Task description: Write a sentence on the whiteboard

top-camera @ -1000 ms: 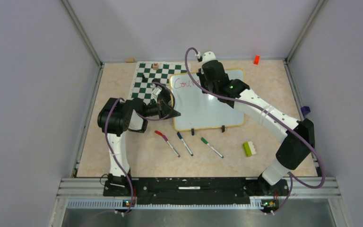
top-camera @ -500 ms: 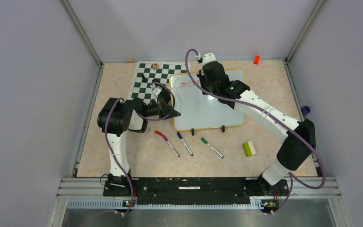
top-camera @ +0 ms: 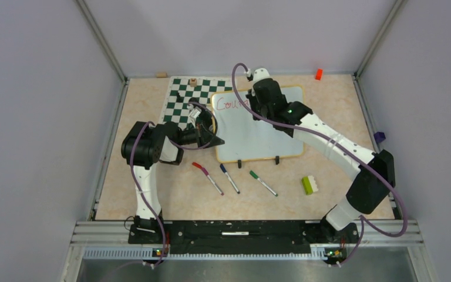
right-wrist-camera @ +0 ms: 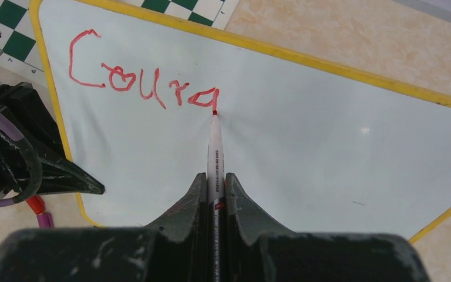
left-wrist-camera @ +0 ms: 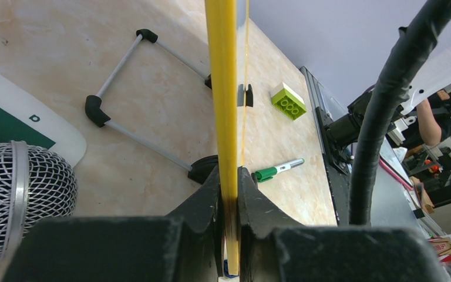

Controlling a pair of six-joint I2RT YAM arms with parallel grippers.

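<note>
The sentence (right-wrist-camera: 144, 85) reads "Coura" at the far left corner of the whiteboard (top-camera: 252, 141). The right arm reaches across it, and the right gripper (right-wrist-camera: 214, 182) clamps a red marker (right-wrist-camera: 215, 141) whose tip touches the last letter. The left arm is bent, and the left gripper (left-wrist-camera: 229, 182) pinches the board's left rim.

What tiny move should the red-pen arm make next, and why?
Probably lift the red marker a touch off the board and shift it along the line to start the next letter. The right gripper is shut on it, its tip touches the whiteboard at the end of the red writing, which reads "Coura", and the left gripper clamps the yellow rim.
</note>
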